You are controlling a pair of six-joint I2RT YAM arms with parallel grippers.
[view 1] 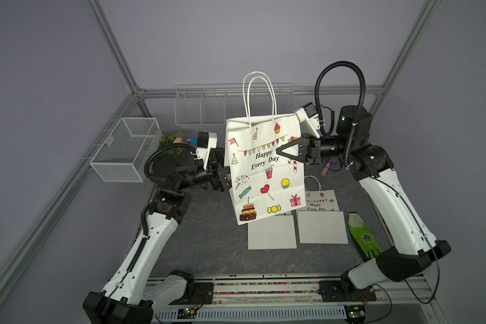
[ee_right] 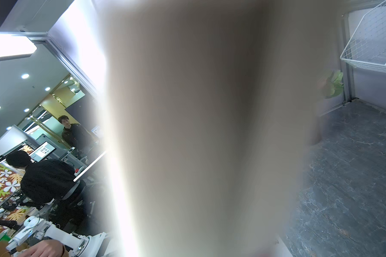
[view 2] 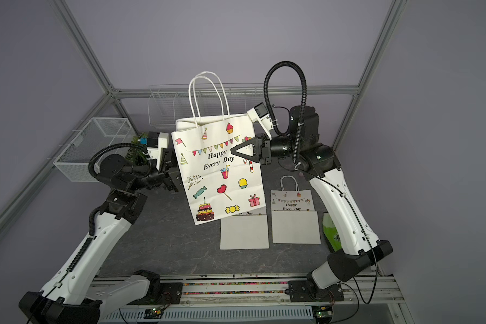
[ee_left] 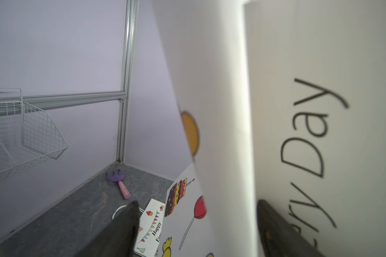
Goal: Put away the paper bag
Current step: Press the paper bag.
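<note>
The big paper bag (view 1: 264, 174) stands a bit tilted over the middle of the table (view 1: 202, 246), top open and handles up; the right gripper (view 1: 278, 151) is pinched tight on its right side, and the left gripper (view 1: 223, 179) is wide open with the bag's left edge between its jaws. A white mesh basket (view 1: 124, 148) hangs on the left rail and a wire basket (view 1: 202, 109) hangs on the back wall. Two folded bags (view 1: 272, 231) lie flat on the dark table by a green glove (view 1: 364, 238), with a purple toy rake (ee_left: 120, 184) and green leaves (view 1: 171, 143) at the back by the grey-purple walls
</note>
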